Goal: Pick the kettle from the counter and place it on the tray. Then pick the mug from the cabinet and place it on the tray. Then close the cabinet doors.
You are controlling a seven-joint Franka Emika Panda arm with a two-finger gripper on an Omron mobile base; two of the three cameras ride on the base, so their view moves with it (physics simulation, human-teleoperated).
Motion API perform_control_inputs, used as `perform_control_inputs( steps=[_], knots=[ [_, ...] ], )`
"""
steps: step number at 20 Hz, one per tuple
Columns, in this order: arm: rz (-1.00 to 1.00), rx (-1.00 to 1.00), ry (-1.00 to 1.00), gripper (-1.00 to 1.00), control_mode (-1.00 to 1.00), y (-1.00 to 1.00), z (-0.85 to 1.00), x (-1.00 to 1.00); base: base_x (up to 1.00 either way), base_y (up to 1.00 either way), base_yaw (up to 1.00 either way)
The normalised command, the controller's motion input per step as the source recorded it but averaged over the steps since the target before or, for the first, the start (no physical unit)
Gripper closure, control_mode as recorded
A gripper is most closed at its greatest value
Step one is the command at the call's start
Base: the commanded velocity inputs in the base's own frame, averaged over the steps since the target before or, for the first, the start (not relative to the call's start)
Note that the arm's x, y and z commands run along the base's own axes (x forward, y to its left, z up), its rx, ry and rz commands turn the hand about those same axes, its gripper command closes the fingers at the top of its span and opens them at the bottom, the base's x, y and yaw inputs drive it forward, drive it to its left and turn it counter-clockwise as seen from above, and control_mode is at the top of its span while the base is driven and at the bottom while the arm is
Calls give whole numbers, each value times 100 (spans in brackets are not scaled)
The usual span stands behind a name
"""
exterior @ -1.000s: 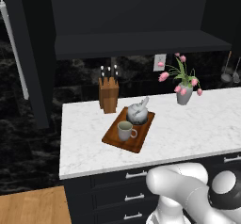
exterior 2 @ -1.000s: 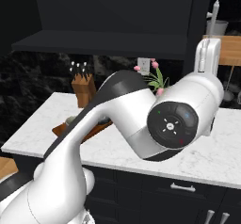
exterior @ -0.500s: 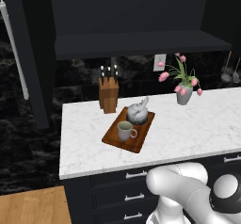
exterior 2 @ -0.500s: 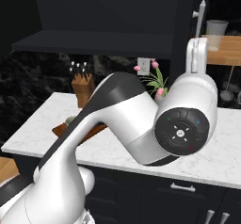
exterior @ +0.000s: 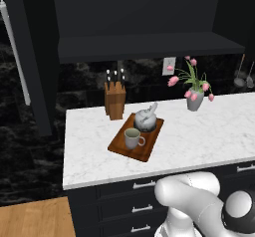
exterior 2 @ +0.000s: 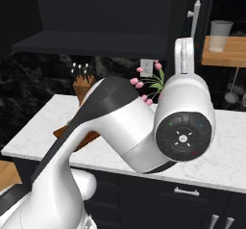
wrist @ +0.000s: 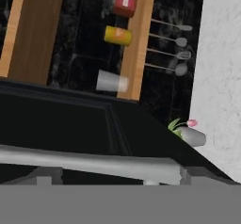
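Dark kitchen w/ black stone backsplash, and the white marble counter runs over dark drawers w/ silver pulls. Your gripper's fingers aren't really visible in the hand cam; going by the rest they're spread wide apart w/ nothing between them, can't tell if they touch anything. Hand cam looks straight at a black cabinet door w/ its long silver bar handle right up close across the bottom.

Task stuff: the kettle sits upright on the tray, far end, spout pointing up toward the wall. The mug is on the tray too, near end, just beside the kettle, handle to the right. Tray lies at an angle on the counter, left of middle.

The cabinet above is open, you can see the dark shelf inside. Left door swung out at the left edge.

Other bits: knife block behind the tray by the wall, vase w/ pink flowers further right. In the hand cam there's a wood shelf w/ a glass, yellow and red cans, plus ladles hanging.
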Motion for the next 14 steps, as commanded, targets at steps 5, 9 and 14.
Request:
perform_control_inputs(
  steps=[5,9,14],
  knots=[
    [6,0,4,-100,-100,44,0,2,0,0,0],
    [5,0,3,-100,-100,38,1,18,0,0,0],
    [6,0,3,-100,-100,33,0,26,0,0,0]
  ],
)
